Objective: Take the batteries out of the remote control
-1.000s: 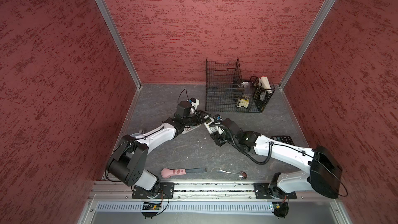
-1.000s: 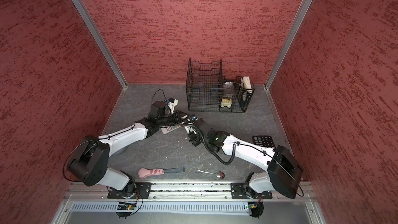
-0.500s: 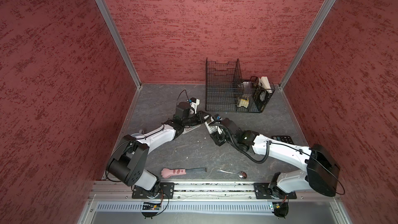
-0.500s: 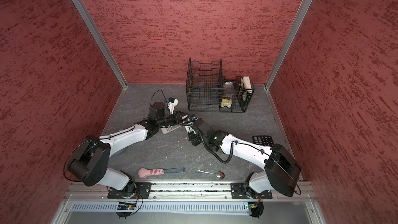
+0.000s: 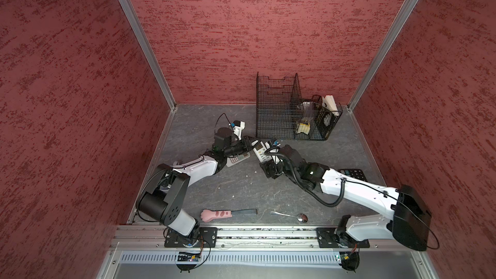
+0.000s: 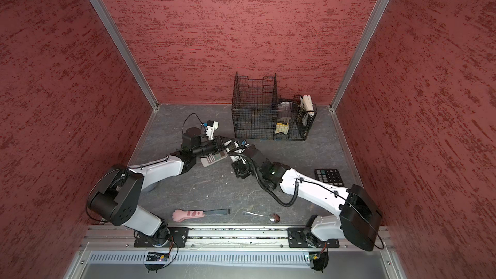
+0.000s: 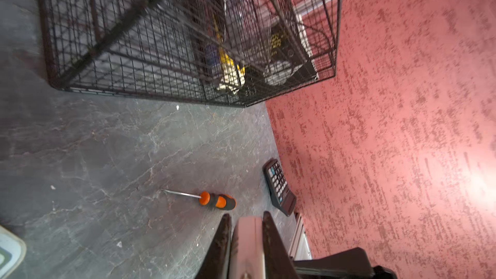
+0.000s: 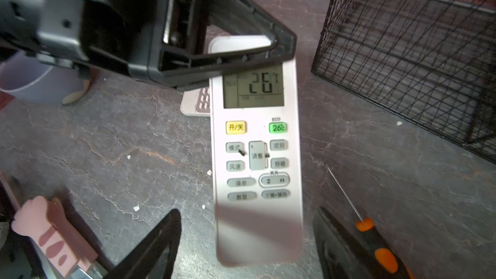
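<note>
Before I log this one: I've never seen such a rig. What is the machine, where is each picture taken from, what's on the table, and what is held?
Two white robot arms, a left arm and a right arm, are mounted at the near edge of a grey table with red walls. Two pictures look down from overhead and are nearly alike. The other two come from a camera on each wrist.

The left gripper is shut on the screen end of a white remote, whose button side shows. The right gripper is open, with a finger on either side of the remote's other end.

On the table lie a wire basket, a second remote, a calculator, a screwdriver, a spoon and a pink-handled tool.
</note>
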{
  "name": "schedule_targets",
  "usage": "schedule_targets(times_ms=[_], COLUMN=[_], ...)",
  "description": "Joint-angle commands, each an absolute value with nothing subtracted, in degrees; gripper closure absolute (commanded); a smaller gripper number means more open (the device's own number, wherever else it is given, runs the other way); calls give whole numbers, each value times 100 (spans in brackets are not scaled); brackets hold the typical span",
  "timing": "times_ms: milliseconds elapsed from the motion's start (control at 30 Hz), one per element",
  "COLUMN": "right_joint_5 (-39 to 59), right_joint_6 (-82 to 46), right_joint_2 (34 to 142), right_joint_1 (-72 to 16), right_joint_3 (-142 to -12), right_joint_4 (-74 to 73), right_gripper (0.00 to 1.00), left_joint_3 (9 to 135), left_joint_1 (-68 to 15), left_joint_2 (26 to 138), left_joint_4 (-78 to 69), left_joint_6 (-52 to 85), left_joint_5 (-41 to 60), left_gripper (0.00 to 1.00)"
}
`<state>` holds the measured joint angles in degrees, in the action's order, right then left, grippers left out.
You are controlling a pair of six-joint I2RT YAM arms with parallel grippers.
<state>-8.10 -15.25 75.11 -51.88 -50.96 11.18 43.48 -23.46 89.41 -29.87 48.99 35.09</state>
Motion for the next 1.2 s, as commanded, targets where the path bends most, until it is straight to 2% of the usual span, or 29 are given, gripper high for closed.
schedule_targets(times_ms=[0, 200, 400, 600, 833, 1167], right_joint_5=[-897, -258, 370, 811, 1152, 1390], right_joint_6=[-1808, -3068, -4395, -4926, -5035, -5304], right_joint_2=[7163, 6697, 6381, 6665, 6963, 7232], right_joint_1=[-5110, -4528, -4164, -4061, -4052, -4043], right_joint_3=[-5238, -5070, -4239, -3835, -3805, -3591], right_joint_4=[893, 603, -984, -2015, -2659, -3632], right_gripper=[18, 23, 24, 26, 29, 46], left_joint_3=[4235, 3884, 3759, 3727, 3850, 3867], left_joint_1=[-2202, -1958, -1967, -2039, -2276, -2407], left_joint_2=[9009, 9067, 9316, 9716, 9797, 9791], left_joint_4=[-4197, -5729, -7102, -8100, -8095, -8095], left_joint_6=[5313, 6040, 6665, 7215, 7167, 7097], left_joint_5=[3798, 3793, 3701, 3487, 3351, 3254], left_gripper=[100, 100, 100, 100, 100, 100])
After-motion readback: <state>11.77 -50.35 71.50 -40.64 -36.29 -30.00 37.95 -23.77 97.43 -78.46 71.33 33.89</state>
